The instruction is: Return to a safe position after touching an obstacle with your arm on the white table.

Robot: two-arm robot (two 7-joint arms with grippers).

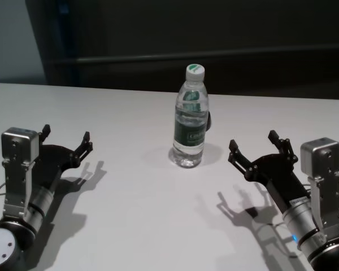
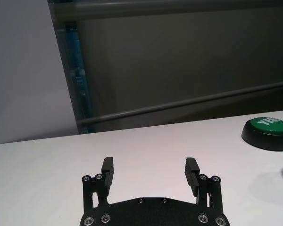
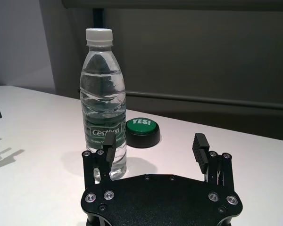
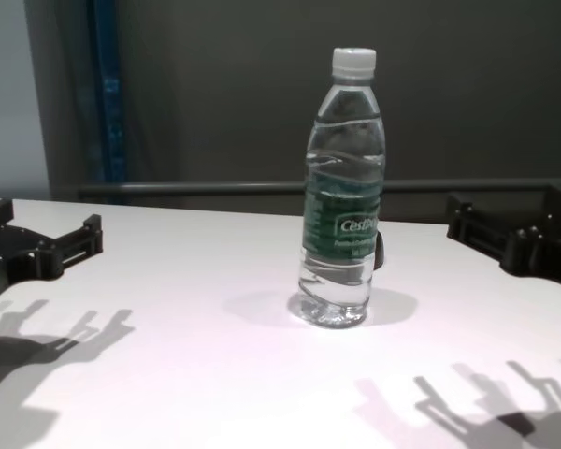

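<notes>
On the white tabletop (image 1: 130,226), the upright clear plastic water bottle (image 1: 190,121) stands nearer the right end effector (image 1: 254,148), forward-left; both end effectors, including left (image 1: 66,137), gape empty.

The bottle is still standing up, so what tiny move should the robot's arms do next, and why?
Probably almost none: just hold both arms back. The bottle stands upright on the white table, and the left gripper and right gripper are both open, empty and well clear of it on either side. If anything, I'd ease the right one slightly farther away, since it is nearer.
</notes>
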